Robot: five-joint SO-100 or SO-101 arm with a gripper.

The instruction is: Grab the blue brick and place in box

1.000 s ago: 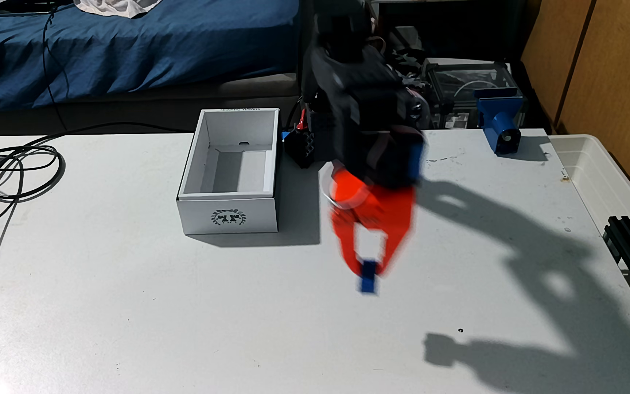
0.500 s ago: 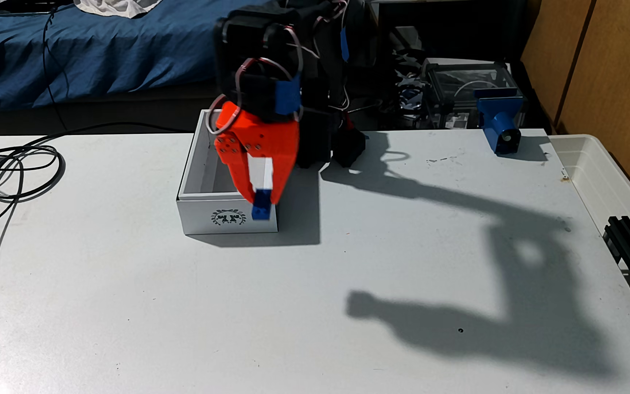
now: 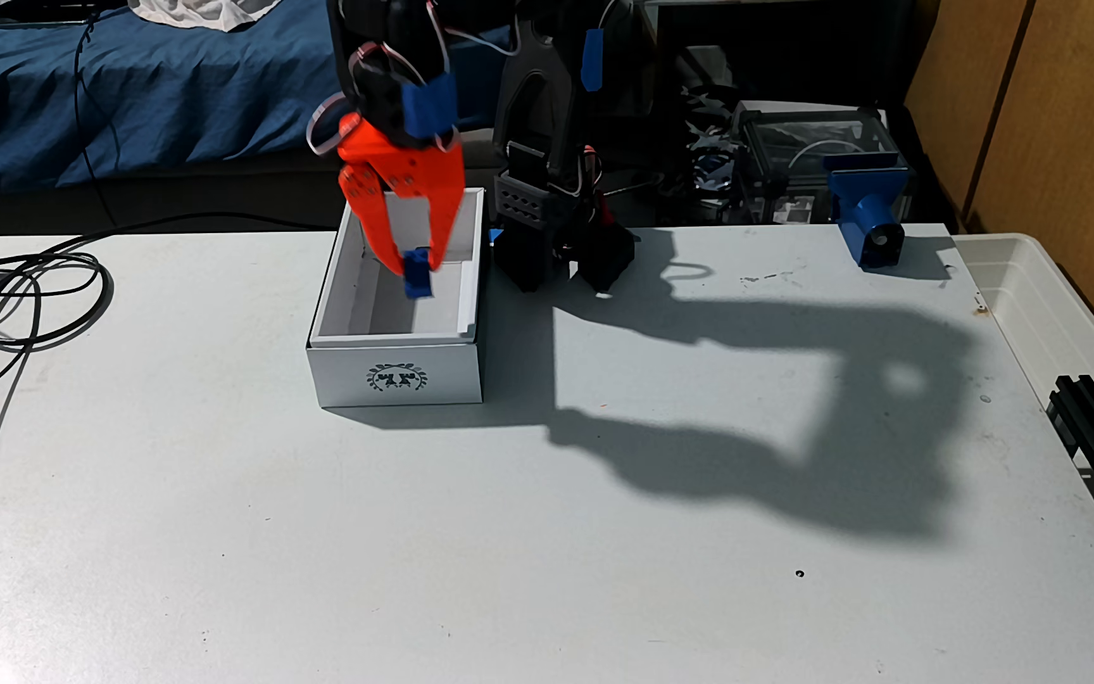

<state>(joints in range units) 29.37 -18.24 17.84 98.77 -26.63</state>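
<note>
One end effector (image 3: pixel 418 268) pointing down over box (image 3: pixel 396 375), pinching blue brick (image 3: pixel 419 277).

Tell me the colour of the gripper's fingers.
Orange, clearest in the fixed view: fingers.

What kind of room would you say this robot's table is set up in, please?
Probably a bedroom used as a hobby workspace: a bed with a blue cover stands behind the white table, wooden cupboard doors are at right, and loose cables lie on the table.
</note>
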